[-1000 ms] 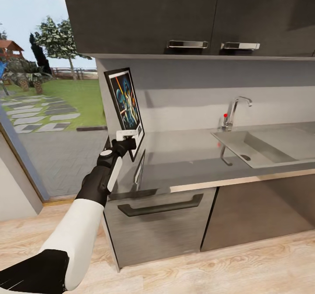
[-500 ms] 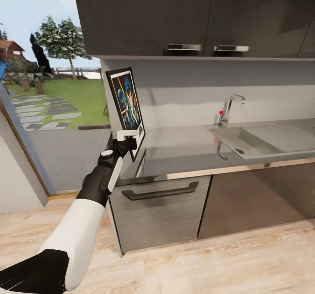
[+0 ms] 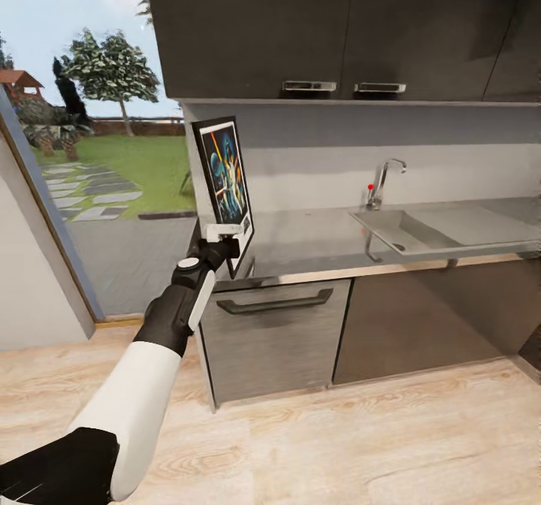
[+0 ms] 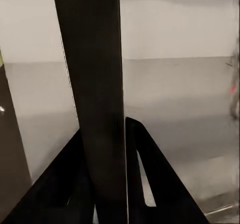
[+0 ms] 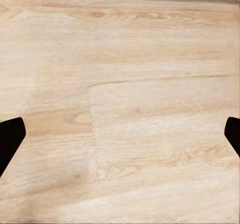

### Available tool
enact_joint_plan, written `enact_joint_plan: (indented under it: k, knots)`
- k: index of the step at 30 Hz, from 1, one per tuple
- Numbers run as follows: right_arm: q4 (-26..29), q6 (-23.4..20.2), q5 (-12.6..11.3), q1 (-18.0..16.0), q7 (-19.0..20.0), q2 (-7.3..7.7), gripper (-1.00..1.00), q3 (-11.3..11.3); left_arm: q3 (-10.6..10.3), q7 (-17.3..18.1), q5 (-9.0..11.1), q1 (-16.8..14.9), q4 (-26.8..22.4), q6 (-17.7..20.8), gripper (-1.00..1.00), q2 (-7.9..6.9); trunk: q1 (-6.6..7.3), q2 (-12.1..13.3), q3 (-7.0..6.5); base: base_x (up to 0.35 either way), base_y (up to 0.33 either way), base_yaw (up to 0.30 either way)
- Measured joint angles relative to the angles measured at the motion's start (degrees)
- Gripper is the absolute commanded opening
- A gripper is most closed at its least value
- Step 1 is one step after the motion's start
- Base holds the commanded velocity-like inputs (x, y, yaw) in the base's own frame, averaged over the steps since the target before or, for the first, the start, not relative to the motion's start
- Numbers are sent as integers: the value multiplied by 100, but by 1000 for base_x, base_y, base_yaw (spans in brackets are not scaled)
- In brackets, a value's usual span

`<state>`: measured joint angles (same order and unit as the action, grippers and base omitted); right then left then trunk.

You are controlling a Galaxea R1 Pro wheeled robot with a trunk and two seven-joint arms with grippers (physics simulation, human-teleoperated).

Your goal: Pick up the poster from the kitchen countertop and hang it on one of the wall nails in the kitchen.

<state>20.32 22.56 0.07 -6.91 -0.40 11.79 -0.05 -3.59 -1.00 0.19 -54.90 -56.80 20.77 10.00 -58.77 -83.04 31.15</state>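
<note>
While the right gripper [image 5: 120, 129] hangs over the pale wooden floor [image 5: 125, 84] with its two dark fingertips [image 5: 10, 134] spread wide and nothing between them, the left gripper [image 3: 223, 238] is raised ahead of the robot and pinches the poster [image 3: 224, 176] by its lower edge. In the left wrist view the black frame [image 4: 92, 94] runs straight up between the two dark fingers [image 4: 150, 174], which press against it on both sides. The poster stands upright, long axis vertical, its picture side turned toward the sink end of the room. It seems to hang just clear of the kitchen countertop [image 3: 315, 238] at the worktop's left end, though the gap is hard to judge. Farther along sit the sink [image 3: 409, 228] and chrome tap [image 3: 379, 182], with dark wall cabinets [image 3: 330, 31] above.
</note>
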Motion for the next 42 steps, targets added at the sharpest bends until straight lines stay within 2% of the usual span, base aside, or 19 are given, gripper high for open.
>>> enact_joint_plan:
  k: [3, 7, 18, 22, 25, 26, 29, 32, 35, 37, 38, 41, 42]
  knots:
    - [-2, -6, 0, 0, 0, -1, 100, 3, -233, 4, 10, 0, -14, 41, -100, 0, 0, 0, 0, -337, 0, 0]
    - [-4, -12, 0, 0, 0, -2, 100, 4, -420, 12, 13, 0, -28, 64, -100, 0, 0, 0, 0, -338, 0, 0]
    - [-7, -12, 2, 0, 0, -2, 100, 5, -491, 105, 19, 0, -220, 77, -100, 0, 0, 0, 0, -338, 0, 0]
    - [-7, -13, 4, 0, 0, -2, 100, 5, -493, 441, 25, 0, -366, 83, -100, -1, 0, 0, 0, -339, 0, 0]
    - [-7, -12, 5, 0, 0, -2, 100, 5, -490, 684, 137, 0, -450, 121, -100, -1, 0, 0, 0, -270, 0, 0]
    - [-7, -13, 4, 0, 0, -2, 100, 5, -487, 1008, 306, 1, -478, 272, -100, -1, 2, 0, 0, -108, 0, 0]
    - [-7, -9, 3, 0, 0, -2, 100, 3, -477, 2018, 483, 1, -477, 556, -100, -16, 3, -1, 0, -50, 0, 0]
    - [-7, -9, 1, 0, 0, 1, 100, -7, -473, 2599, 500, 0, -437, 613, -100, -43, 3, -1, 0, -22, 0, 0]
    - [-7, -10, 0, 0, 5, 7, 100, -19, -469, 3719, 512, 1, -190, 654, -100, -132, 3, 0, 0, -7, 0, 0]
    - [-7, -9, -5, 0, 11, 10, 100, -22, -467, 4062, 514, 1, -78, 654, -100, -163, 3, -1, 0, -3, 0, 0]
    - [-4, -7, -16, 0, 21, 25, 100, -25, -468, 4532, 509, 2, 112, 647, -100, -196, 3, 0, 1, -2, 0, 0]
    - [2, -4, -38, 0, 49, 83, 100, -25, -463, 5146, 516, 8, 338, 605, -100, -220, 3, -1, 0, 0, 0, 0]
    - [12, 1, -47, 0, 128, 125, 100, -27, -463, 5450, 523, 23, 403, 527, -100, -239, 3, -1, 0, 0, 0, 0]
